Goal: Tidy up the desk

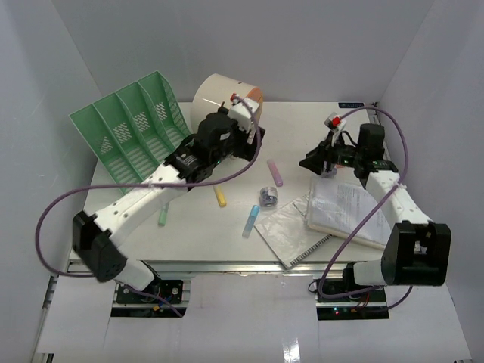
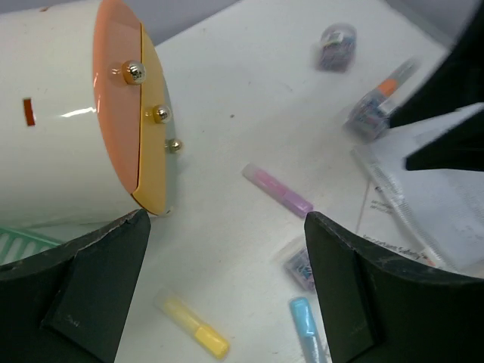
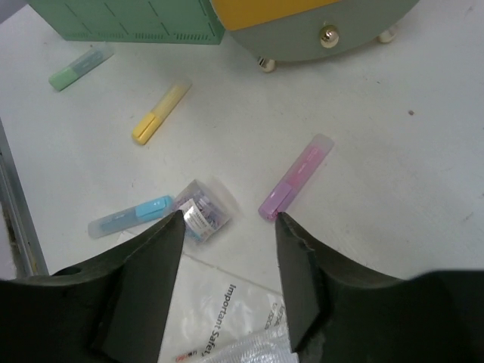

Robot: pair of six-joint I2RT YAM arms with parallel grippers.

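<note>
**Collision hazards over a cluttered bench**

The white bench (image 1: 204,238) lies under both arms. Left pincer (image 2: 227,218), open and empty, hangs near the drum drawer unit (image 2: 60,113) and could nudge it. Right pincer (image 3: 229,219), open and empty, hovers between pink highlighter (image 3: 295,178) and small clear box (image 3: 203,212); descending could knock either away.

Bright, even light washes the white counter (image 1: 204,242), with soft shadows, glinting knobs (image 2: 134,72) and blur toward its far-right corner.

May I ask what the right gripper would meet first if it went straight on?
Probably the drum drawer unit; depth is unclear, possibly the left gripper.
</note>
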